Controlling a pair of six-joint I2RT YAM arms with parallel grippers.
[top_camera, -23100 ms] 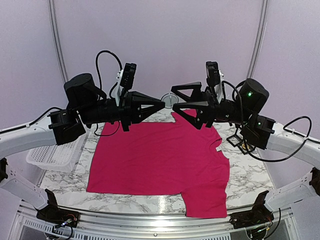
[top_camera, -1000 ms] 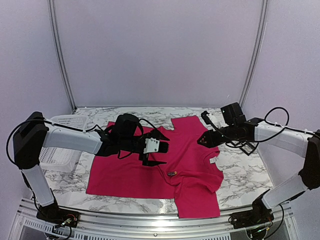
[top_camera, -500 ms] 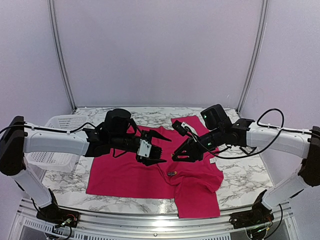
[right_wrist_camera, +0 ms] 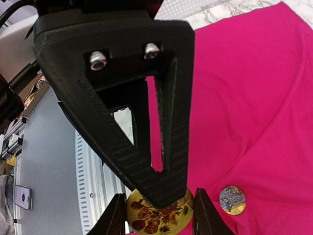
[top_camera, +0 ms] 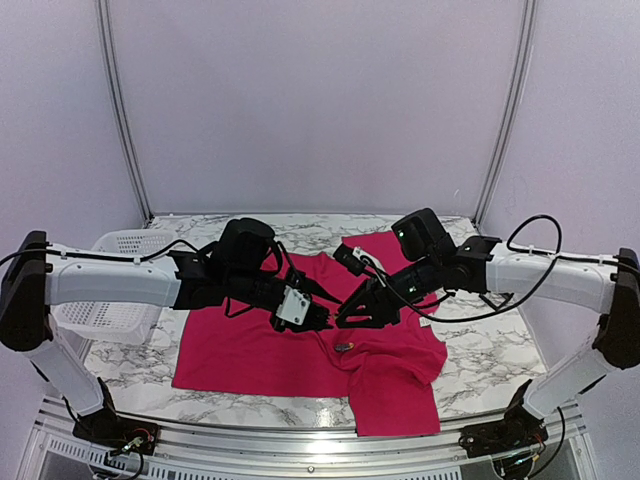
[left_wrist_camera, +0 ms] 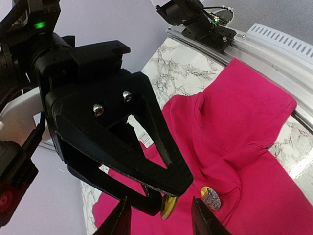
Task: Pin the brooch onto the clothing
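Note:
The crimson clothing (top_camera: pixel 250 340) lies rumpled on the marble table. Both grippers meet above its middle. My right gripper (right_wrist_camera: pixel 159 218) is shut on a round yellow sunflower brooch (right_wrist_camera: pixel 142 218), which shows edge-on as the yellow brooch (left_wrist_camera: pixel 169 208) in the left wrist view. My left gripper (left_wrist_camera: pixel 161 220) straddles that brooch and the right gripper's tip, its fingers still apart; one left finger (right_wrist_camera: pixel 166 161) crosses the brooch's face. In the top view the left gripper (top_camera: pixel 318 318) nearly touches the right gripper (top_camera: pixel 346 312). A second round badge (top_camera: pixel 343 347), grey-blue and gold, lies on the shirt (left_wrist_camera: pixel 254 112) just below.
A white basket (top_camera: pixel 110 300) stands at the table's left edge. The shirt's white neck label (left_wrist_camera: pixel 142 137) shows behind the right gripper. Bare marble (top_camera: pixel 480 350) runs along the right side, and the metal rail (top_camera: pixel 300 440) borders the near edge.
My right arm has swung in from the right to the shirt's middle with the brooch. My left gripper has narrowed and come up against the right gripper's tip.

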